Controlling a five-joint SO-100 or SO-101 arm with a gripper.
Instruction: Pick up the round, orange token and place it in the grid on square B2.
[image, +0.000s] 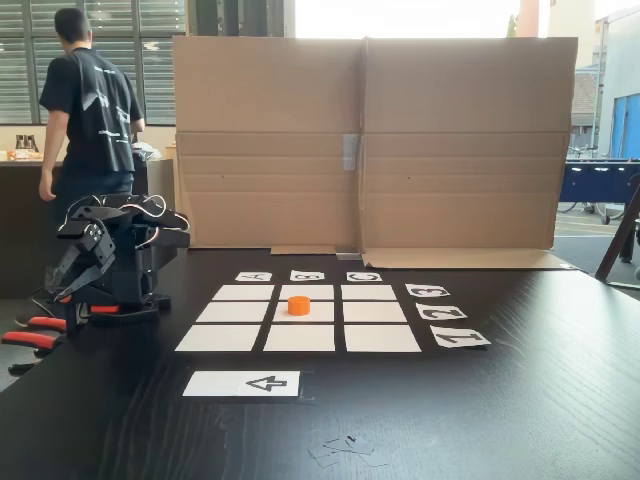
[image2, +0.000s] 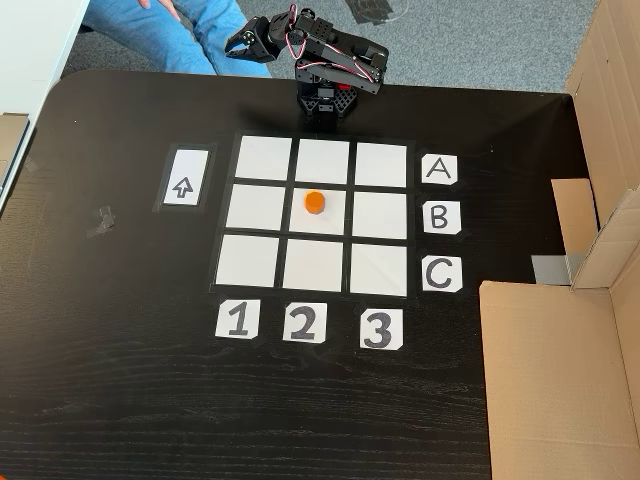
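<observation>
Black arm (image2: 335, 55) folded over its base, gripper (image2: 238, 42) holding nothing.

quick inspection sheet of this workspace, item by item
surface: dark wood-grain table, bare around the papers
job's things: orange token sits on square B2, the centre cell of the grid
clutter: arrow strip; small tape scrap
grippers: gripper folded back beyond the table edge, off the token; open or shut unclear
cables: thin wires run along the arm
surroundings: cardboard screen; person standing; orange-red clamp handles
</observation>
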